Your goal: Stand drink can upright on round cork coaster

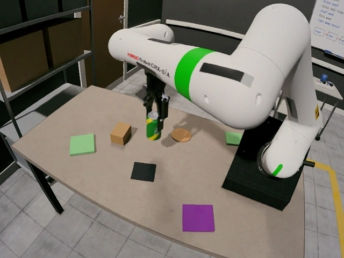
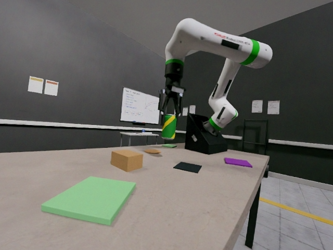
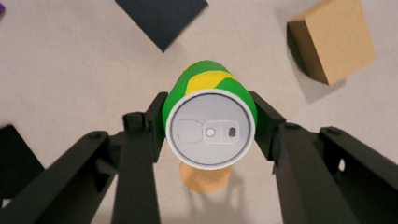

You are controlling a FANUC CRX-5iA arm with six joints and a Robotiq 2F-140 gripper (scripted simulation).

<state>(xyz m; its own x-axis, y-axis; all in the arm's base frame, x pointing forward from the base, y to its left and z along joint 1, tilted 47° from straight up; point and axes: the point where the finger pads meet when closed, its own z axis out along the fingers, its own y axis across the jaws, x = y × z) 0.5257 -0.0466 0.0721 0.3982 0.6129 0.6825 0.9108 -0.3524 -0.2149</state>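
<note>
The tool [image 3: 210,128], clamped on the upright drink can [image 2: 169,126] above the bench [image 1: 172,183], should centre it over the round cork coaster [image 1: 181,135] before lowering.

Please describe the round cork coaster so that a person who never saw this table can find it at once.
Start at the black pedestal under the white arm and look toward the table's middle. Past a small green pad lies the round cork coaster, flat on the table, beside the can held in the jaws. It is the only round flat piece; the others are square.
</note>
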